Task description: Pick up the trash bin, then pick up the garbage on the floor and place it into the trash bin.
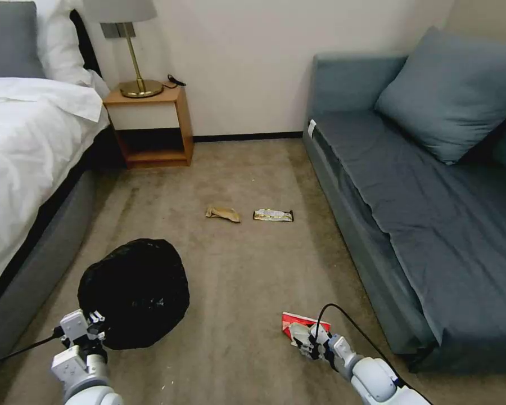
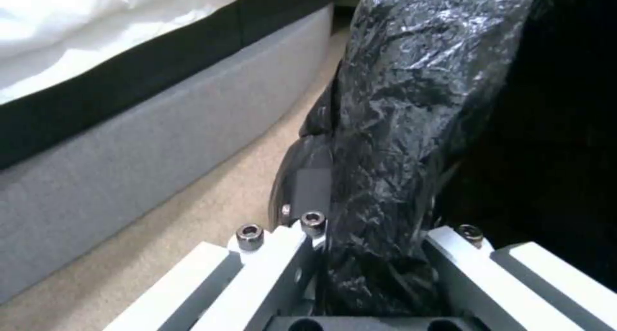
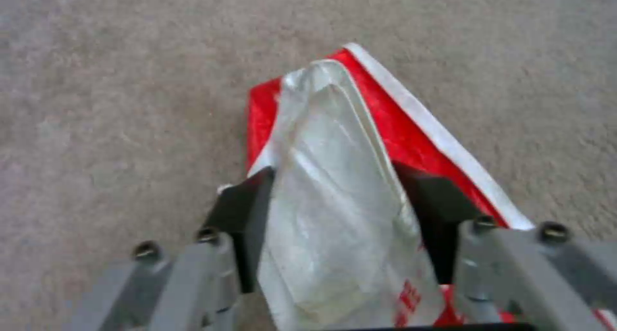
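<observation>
The trash bin [image 1: 134,292] hangs just right of the bed [image 1: 28,169], its bagged rim pinched by the left gripper [image 1: 95,326]. Farther right of the bed, the low right gripper [image 1: 305,337] is closing on the red-and-white packet [image 1: 298,323].

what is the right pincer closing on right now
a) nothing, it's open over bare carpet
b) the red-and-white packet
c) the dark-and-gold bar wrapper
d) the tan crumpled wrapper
b: in the right wrist view the right pincer has its dark pads closing in on either side of the red-and-white packet, while in the head view the tan wrapper and the dark-and-gold wrapper lie farther off on the carpet.
</observation>
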### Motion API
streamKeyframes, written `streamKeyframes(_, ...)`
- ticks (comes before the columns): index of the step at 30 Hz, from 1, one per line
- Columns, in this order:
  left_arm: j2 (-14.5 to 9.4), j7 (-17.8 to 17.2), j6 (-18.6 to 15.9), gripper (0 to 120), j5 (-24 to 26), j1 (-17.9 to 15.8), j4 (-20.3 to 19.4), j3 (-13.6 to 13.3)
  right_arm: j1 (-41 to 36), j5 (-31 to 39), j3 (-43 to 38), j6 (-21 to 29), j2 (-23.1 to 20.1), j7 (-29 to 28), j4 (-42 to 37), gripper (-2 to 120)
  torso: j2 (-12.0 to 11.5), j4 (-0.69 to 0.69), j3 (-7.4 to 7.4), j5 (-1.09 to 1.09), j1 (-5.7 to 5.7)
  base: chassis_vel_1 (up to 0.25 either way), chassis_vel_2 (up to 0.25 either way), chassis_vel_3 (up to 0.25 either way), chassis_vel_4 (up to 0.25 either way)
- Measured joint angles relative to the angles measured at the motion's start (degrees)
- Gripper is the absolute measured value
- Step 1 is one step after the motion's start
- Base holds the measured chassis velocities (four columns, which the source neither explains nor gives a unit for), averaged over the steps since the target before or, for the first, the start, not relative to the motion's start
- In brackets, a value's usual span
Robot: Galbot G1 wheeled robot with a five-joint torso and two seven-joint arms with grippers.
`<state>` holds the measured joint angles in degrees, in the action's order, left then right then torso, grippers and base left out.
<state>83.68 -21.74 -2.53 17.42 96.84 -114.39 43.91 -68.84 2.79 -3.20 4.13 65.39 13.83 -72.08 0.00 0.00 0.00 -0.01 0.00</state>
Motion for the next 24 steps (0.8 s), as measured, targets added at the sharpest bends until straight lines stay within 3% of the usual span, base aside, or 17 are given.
streamKeyframes(6,-0.3,0.0,0.1,2,0.0,0.1,0.0,0.2,0.3,0.0,0.1,0.0,0.4,0.0,0.1,29,0.0,0.0,0.0,0.01,0.0,0.0,0.0,0.0,0.0)
streamKeyframes(13,-0.5,0.2,0.5,2,0.0,0.3,0.3,0.2,0.4,0.1,0.1,0.1,0.5,-0.1,-0.3,0,0.0,0.0,0.0,0.01,0.0,0.0,0.0,0.0,0.0)
streamKeyframes(24,-0.4,0.4,1.7,2,-0.4,-0.4,2.2,0.1,4.3,1.3,3.8,1.6,0.2,-2.8,-3.6,0,0.0,-0.02,0.0,0.0,0.0,0.0,0.0,0.0,0.0)
